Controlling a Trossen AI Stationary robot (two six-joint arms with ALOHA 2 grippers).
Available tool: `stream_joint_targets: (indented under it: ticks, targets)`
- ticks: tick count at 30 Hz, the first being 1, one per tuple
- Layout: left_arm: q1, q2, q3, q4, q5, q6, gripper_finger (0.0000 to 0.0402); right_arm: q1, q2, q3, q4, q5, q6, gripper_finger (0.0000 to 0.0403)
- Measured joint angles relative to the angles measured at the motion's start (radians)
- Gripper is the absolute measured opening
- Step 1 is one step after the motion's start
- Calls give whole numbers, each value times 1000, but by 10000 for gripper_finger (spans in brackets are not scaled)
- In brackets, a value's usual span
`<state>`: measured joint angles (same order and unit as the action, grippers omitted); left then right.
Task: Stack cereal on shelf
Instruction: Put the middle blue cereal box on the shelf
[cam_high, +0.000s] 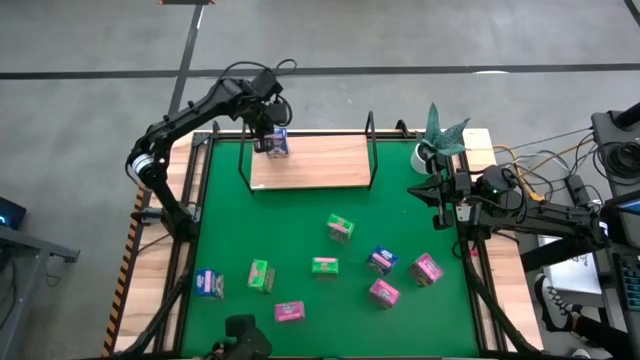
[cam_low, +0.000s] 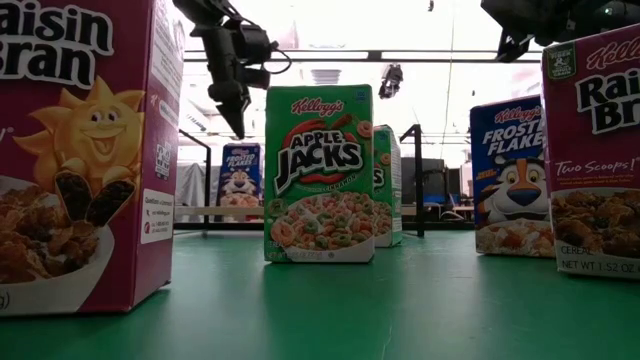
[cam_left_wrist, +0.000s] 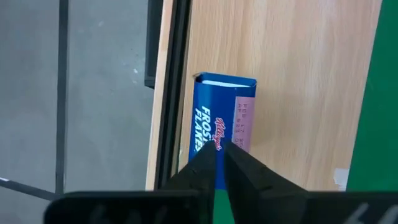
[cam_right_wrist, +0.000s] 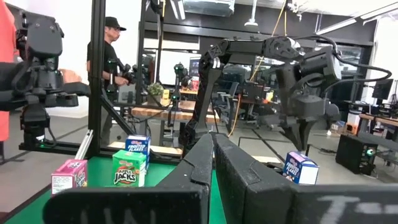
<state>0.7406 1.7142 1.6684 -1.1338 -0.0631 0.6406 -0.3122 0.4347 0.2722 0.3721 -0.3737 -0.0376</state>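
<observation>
The left gripper (cam_high: 268, 128) hung directly above a small blue printed cardboard cereal box (cam_high: 279, 143) that stood on the flat light-wood shelf board (cam_high: 320, 165), in the far-left corner beside one of the thin black rod uprights (cam_high: 243, 160). In the left wrist view the two dark fingers (cam_left_wrist: 245, 171) sat almost together, holding nothing, with the blue box (cam_left_wrist: 219, 127) straight beyond their tips and its long axis in line with them. The low view showed the same gripper (cam_low: 236, 105) raised clear of the box, so the placement looked finished.

The right gripper (cam_high: 437, 196) waited at the right edge of the green mat (cam_high: 290, 230), near the white-potted plant (cam_high: 436, 138); its fingers (cam_right_wrist: 239, 174) also appeared closed on nothing.

Eight boxes lay scattered on the near half of the mat, well apart from the shelf: a green one (cam_high: 340, 229) closest to the board, a blue one (cam_high: 380, 260) and two pink ones (cam_high: 426, 268) toward the right, another blue (cam_high: 209, 283) at the left edge. The left arm, already over the board, had the longer reach back; the right arm looked nearer to the right-hand cluster.
</observation>
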Motion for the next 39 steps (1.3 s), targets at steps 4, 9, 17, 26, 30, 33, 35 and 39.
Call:
stream_joint_targets:
  ticks: [4, 9, 17, 26, 30, 33, 35, 39]
  targets:
    - [0, 0, -6, 24, 1, -11, 23, 0, 0, 0, 0, 0, 0, 9]
    - [1, 0, -17, 40, 2, -14, 13, 0, 0, 0, 0, 0, 0, 9]
    - [1, 0, -72, 63, 26, -15, 1, 0, 0, 0, 0, 0, 0, 9]
    - [4, -1, -78, 76, -69, 4, 0, 0, 0, 0, 0, 0, 0, 9]
    - [4, -2, -79, 69, -77, 6, 0, 0, 0, 0, 0, 0, 0, 9]
    - [4, -2, -79, 69, -77, 5, 0, 0, 0, 0, 0, 0, 0, 9]
    - [4, -2, -79, 69, -79, 5, 0, 0, 0, 0, 0, 0, 0, 9]
    - [4, -8, -80, 69, -85, 5, 0, 0, 0, 0, 0, 0, 0, 9]
